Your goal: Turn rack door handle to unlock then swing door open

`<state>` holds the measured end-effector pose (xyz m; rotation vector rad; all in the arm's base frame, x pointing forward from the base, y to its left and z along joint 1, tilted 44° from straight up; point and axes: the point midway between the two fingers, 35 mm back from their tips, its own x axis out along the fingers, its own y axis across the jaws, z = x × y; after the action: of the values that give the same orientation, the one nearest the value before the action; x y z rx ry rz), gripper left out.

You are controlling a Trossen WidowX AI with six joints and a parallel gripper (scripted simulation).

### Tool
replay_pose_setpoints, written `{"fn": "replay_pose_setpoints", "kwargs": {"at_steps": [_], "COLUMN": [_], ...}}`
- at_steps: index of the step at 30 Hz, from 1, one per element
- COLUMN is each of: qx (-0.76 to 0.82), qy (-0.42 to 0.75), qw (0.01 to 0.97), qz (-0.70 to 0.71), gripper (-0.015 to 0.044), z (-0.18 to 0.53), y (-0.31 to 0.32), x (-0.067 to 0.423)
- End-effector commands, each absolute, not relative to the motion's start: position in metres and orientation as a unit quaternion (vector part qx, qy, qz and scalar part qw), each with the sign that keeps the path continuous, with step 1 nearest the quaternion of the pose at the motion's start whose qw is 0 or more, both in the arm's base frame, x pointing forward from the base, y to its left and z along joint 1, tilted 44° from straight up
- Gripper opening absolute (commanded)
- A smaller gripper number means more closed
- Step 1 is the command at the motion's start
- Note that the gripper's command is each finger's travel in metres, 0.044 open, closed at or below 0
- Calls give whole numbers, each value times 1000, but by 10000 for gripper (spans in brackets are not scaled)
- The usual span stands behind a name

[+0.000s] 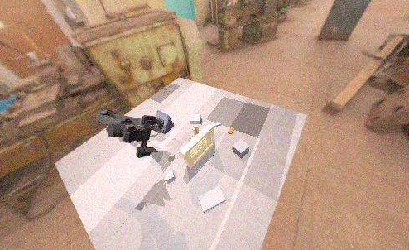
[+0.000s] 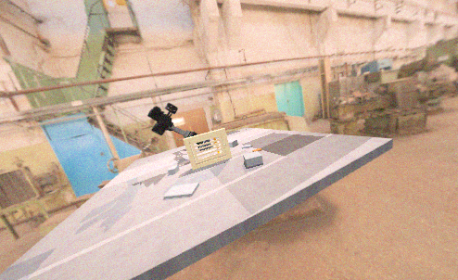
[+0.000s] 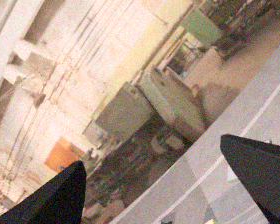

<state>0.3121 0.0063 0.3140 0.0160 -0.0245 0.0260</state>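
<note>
A cream rack (image 1: pixel 198 148) (image 2: pixel 208 149), a slatted panel in a frame, stands upright mid-table. A small orange and white part (image 1: pixel 195 130) shows just behind its top edge in the top view; whether it is the handle cannot be told. The door's angle and the handle's turn are hidden or too small to read. The black arm (image 1: pixel 125 132) (image 2: pixel 160 122) is raised beyond the rack, apart from it. My gripper (image 3: pixel 155 155) is open, its dark fingertips wide apart with nothing between them. A bit of yellow, perhaps the rack (image 3: pixel 209 221), shows at the wrist view's bottom edge.
A grey block (image 1: pixel 240 149) (image 2: pixel 252 159) and an orange piece (image 1: pixel 231 131) (image 2: pixel 257 149) lie right of the rack. A flat white slab (image 1: pixel 212 199) (image 2: pixel 181 190) lies in front. A small white block (image 1: pixel 170 176) lies left; a blue-grey wedge (image 1: pixel 165 122) is beside the arm.
</note>
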Motion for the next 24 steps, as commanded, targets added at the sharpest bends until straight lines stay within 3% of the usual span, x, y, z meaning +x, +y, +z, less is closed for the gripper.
{"fn": "replay_pose_setpoints", "kwargs": {"at_steps": [1,5,24], "qx": [9,28,85], "qy": [-10,33,267], "qw": [1000,999,959], "qz": [13,9,-43], "gripper": [374,290,290], "z": [313,301,226], "y": [7,10,37], "x": [313,324,363]}}
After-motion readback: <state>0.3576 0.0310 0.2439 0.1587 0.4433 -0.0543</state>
